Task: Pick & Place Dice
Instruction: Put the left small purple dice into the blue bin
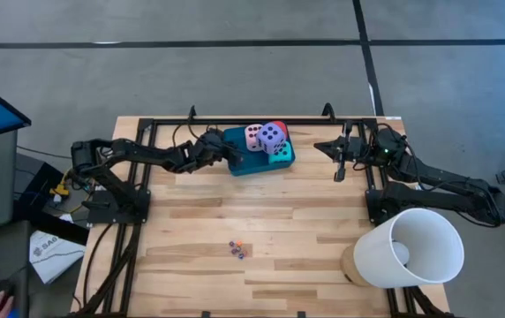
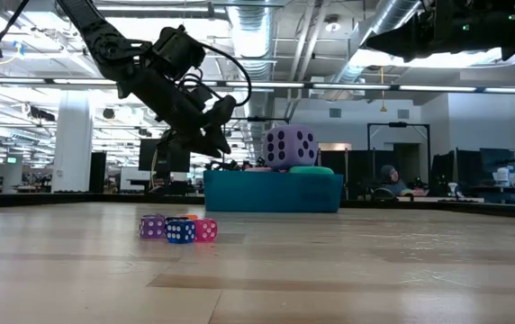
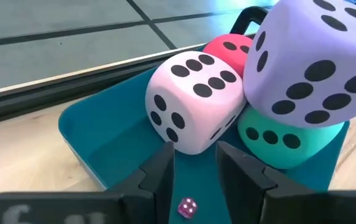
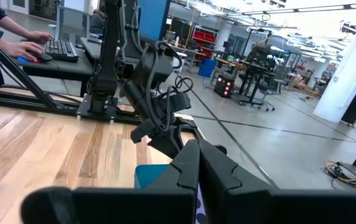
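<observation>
**Stacked dice could topple as the left arm works**

Left gripper [image 3: 193, 163], jaws slightly apart and empty, hovers over the teal tray [image 1: 244, 164] beside the pink die [image 3: 193, 99]; a nudge could tip the purple die [image 1: 271, 135] off the turquoise die [image 3: 287, 137]. Right gripper [image 4: 196, 163] waits far right, jaws together

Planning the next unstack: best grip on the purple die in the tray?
Take the purple die from above, fingers across two opposite flat side faces. It sits tilted on top of the turquoise die, leaning on the pink die and red die, so its upper half is free. The left gripper is low at the tray, fingers open.
</observation>
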You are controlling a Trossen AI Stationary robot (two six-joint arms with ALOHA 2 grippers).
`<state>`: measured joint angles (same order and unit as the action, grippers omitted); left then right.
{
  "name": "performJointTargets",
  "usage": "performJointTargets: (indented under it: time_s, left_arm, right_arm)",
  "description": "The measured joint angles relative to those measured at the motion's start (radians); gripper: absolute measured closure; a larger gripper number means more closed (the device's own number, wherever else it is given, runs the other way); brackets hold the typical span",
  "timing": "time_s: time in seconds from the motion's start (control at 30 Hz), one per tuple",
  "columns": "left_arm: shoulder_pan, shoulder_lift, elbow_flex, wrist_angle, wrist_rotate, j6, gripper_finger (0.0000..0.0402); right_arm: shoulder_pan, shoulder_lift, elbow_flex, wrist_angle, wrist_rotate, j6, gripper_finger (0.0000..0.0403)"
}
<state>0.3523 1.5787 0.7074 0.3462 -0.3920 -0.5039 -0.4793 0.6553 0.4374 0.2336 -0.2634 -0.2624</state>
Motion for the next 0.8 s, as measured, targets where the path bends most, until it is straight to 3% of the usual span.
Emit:
performJointTargets:
  time_s: [0.27, 0.8]
  left_arm:
    - [-0.04, -0.044, 0.0, -0.006, 0.089, 0.089, 0.032]
    - [-0.309, -0.166, 0.0, -0.114, 0.087, 0.107, 0.04]
  right_arm:
    - [0.0, 0.0, 0.0, -0.001, 0.0, 0.0, 0.0403]
    - [0.001, 0.0, 0.0, -0.001, 0.0, 0.0, 0.0403]
